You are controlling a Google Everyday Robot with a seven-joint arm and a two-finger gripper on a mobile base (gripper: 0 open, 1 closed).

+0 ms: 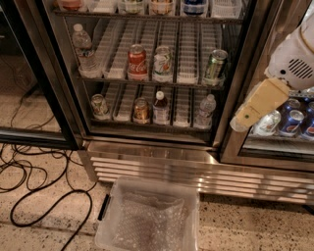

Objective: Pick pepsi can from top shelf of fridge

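Fridge [152, 159] faces you. The clear bin [110, 230] on the floor below holds bubble wrap [147, 220]. The gripper [247, 116] hangs at right by the door frame; you cannot tell its grip. The pepsi can [195, 6] stands on the top shelf [147, 17], right of centre.

Showing at the right edge of the view as a white, rounded, smooth plastic arm housing [294, 51], bulging like a shell and running out of frame above and to the right. Carrying a small oval patch of dark parallel vent slots [300, 68] on its lower face. Narrowing below into the tan, flat, wedge-shaped gripper [256, 104], sitting at mid-height near the right edge and slanting down to the left. Bearing a tiny green dot [253, 116] toward the lower end. Ending in a paler, rounded, slightly translucent tip [237, 125]. Looking darker and yellower than the white shell above.
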